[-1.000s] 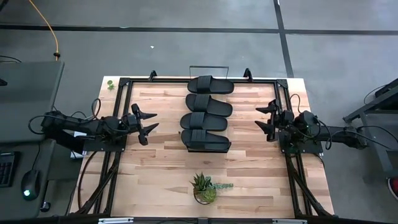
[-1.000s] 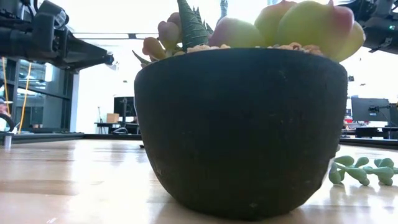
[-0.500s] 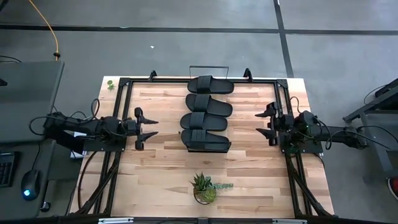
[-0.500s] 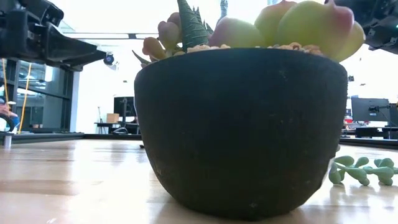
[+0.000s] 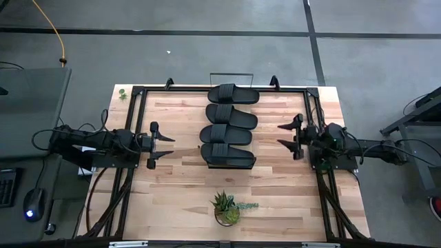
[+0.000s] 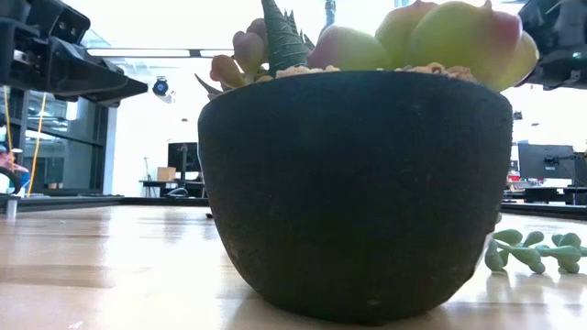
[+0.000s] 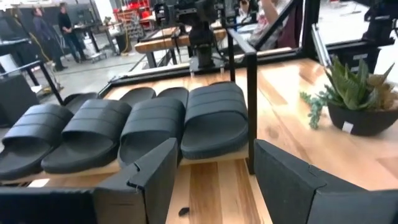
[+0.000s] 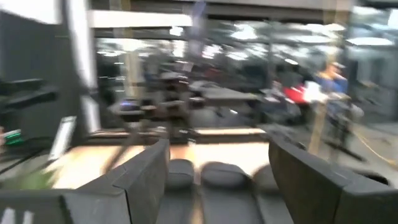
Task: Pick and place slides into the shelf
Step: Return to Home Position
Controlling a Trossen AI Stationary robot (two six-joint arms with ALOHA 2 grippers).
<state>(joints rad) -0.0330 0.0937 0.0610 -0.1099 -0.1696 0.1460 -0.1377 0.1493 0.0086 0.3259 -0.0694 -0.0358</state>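
Left gripper (image 5: pixel 172 146): was angled a second ago, now squared up and pointing straight across the desk (image 5: pixel 275 200), shifted slightly toward the near edge; jaws apart.
Right gripper (image 5: pixel 278 135): has edged a little inward and toward the near edge; jaws apart.

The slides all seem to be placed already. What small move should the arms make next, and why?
Probably draw both arms back a little toward their rest poses. All four slides lie in a row on the shelf. The left gripper and the right gripper are open and empty, one on each side of the shelf, so nothing seems left to pick.
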